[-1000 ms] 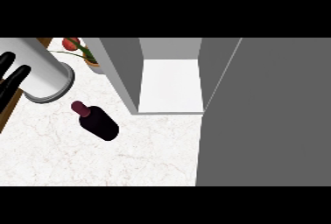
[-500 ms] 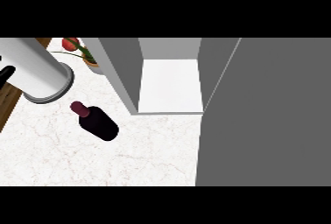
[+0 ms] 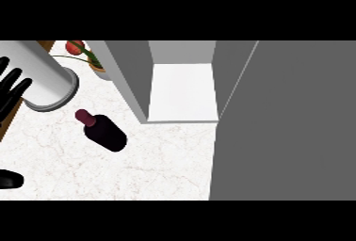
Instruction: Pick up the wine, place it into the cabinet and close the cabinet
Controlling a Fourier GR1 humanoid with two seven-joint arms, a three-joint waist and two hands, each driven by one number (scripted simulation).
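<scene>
We are logging the wine [image 3: 104,134] on the white marbled tabletop [image 3: 160,169]: a dark bottle with its neck pointing toward the view's upper left. From this steep angle we are not able to tell whether it is standing or lying. Nothing is touching it. It is sitting near the cabinet [image 3: 128,70], just off the lower-left corner of the opening and outside it. The cabinet is standing open, its white shelf [image 3: 182,92] is bare where we can see it, and its door [image 3: 285,122] is swung out, filling the right side of the view. Behind the bottle, a potted plant [image 3: 89,55] with a red flower is showing by the cabinet's left wall. The left hand [image 3: 10,94] is resting at the left edge, well apart from the bottle, with its fingers straight and spread and holding nothing. A pale grey cylinder [image 3: 42,75] lies beside it, which we are taking for a separate object. The right hand is not showing in this view. We are judging the task as barely started: the pick-up, the placing on the shelf and the closing of the door are all not yet done. We are expecting the next move to be a reach to the bottle, though we cannot say by which hand.
</scene>
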